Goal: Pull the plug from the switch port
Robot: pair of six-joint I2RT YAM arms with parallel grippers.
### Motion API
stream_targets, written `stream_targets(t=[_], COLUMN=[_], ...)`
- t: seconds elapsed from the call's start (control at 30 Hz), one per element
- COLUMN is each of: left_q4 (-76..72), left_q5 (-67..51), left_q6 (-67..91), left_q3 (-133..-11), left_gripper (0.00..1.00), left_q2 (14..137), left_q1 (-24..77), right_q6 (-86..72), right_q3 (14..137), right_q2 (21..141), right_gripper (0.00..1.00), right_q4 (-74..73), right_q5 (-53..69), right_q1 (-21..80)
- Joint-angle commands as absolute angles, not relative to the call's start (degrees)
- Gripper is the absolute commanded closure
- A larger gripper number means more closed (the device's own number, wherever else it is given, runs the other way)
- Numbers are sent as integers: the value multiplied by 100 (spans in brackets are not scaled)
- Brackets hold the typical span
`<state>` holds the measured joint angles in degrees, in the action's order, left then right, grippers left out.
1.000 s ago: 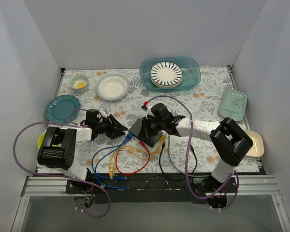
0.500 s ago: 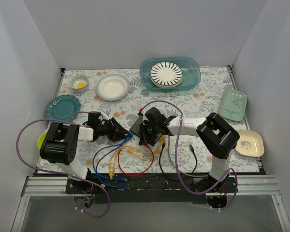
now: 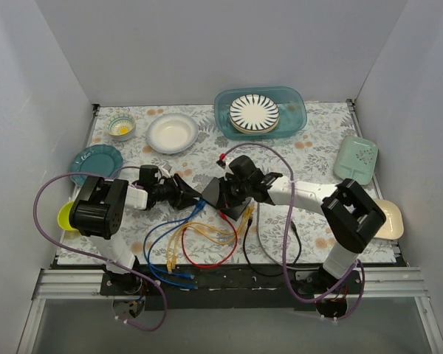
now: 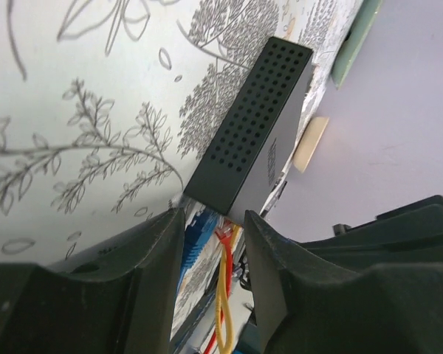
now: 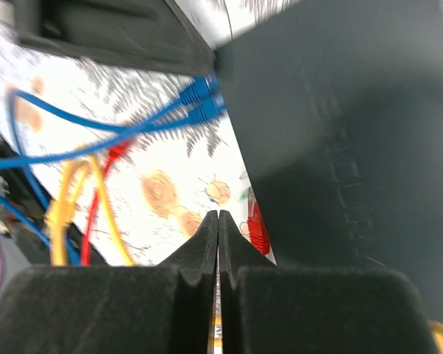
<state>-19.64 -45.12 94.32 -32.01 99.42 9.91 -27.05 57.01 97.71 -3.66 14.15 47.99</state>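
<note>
The black switch (image 3: pixel 235 209) lies mid-table, with blue, yellow and red cables (image 3: pixel 196 237) running from its near edge. In the left wrist view its perforated side (image 4: pixel 251 136) fills the middle, and a blue plug (image 4: pixel 199 225) and a red plug (image 4: pixel 225 234) sit at its lower corner. My left gripper (image 3: pixel 190 193) is open, and its jaws (image 4: pixel 214 221) stand either side of that corner and those plugs. My right gripper (image 3: pixel 223 193) rests over the switch's top. In the right wrist view it (image 5: pixel 218 221) is shut and empty, beside the switch (image 5: pixel 340 147), near blue plugs (image 5: pixel 199 99) and a red plug (image 5: pixel 257 225).
A teal bin with a striped plate (image 3: pixel 260 112), a white bowl (image 3: pixel 172 133), a small bowl (image 3: pixel 121 127) and a teal plate (image 3: pixel 96 164) stand at the back and left. A green tray (image 3: pixel 355 159) and a cream dish (image 3: pixel 390 218) are on the right. A black cable (image 3: pixel 255 251) lies near the front.
My left gripper has slid right up to the switch's corner. My right arm swung left and then back right, and the switch has shifted slightly.
</note>
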Motion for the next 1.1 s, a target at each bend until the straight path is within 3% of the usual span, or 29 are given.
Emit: stream_targets(t=[0.0,0.17,0.57,1.07], left_q4=[-2513,-2672,-3031,-3164], left_q5=[-4500,-4561,-4658,-4623], left_q6=[9712,9703,9668,9668], left_q3=[-3348,-3278,-2954,-2839], left_gripper=[62,62,64,77], left_q2=[10248,10283,10055,10195], left_q1=[1002,1002,1011,1002], right_q6=[-2952,-3770,-4851,-4984], right_q3=[5994,5529,5309,5071], right_q2=[9562,9922,10678,11285], right_gripper=[98,99,99,99], right_q4=[-255,702,2416,2540], right_q5=[1414,2537,3708,3797], right_q1=[4352,3666,3463,3419])
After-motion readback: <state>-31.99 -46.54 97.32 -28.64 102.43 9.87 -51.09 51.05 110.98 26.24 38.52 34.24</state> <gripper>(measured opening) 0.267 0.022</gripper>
